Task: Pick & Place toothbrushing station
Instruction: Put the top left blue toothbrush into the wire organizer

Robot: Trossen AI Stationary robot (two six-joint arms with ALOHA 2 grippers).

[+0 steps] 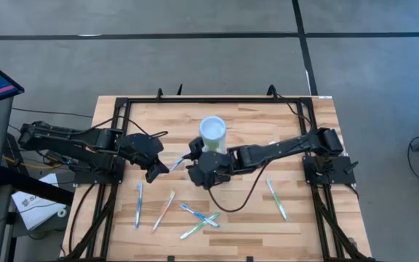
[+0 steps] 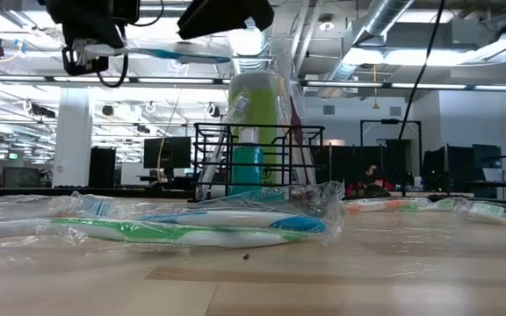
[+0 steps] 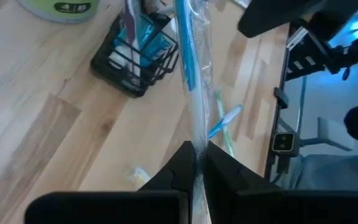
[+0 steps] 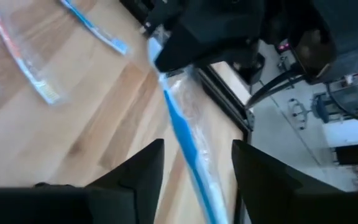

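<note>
High view: butcher-block table [image 1: 304, 218] of pale wood strips, framed by black rails. Lime cup [image 1: 213, 131], cylindrical with white inside, near table centre. Caddy [image 2: 257, 162] of thin black wire, rectangular, just beside the cup on its near side; largely covered by the right arm from above, plain only in low and left wrist views. Holds a teal tube and a white-handled item upright [image 3: 132, 43]; compartment cannot be told.

Left gripper [image 3: 196, 163] pinched tight on a blue brush [image 3: 185, 50] sealed in clear crinkled wrap, held off the table just left of the caddy. Brush head end cut off past the frame in left wrist view.

Right gripper [image 4: 196, 163] part open, fingers on either side of the same wrapped brush, not touching it as far as visible.

Loose wrapped brushes flat on the table: one pale blue [image 1: 139, 202], one orange-tipped [image 1: 164, 209], a crossed blue and green pair [image 1: 201, 220], one green [image 1: 276, 198] well apart on the right side.

Low view: nearest brushes [image 2: 191, 226] blurred under glossy film; markings unreadable.
</note>
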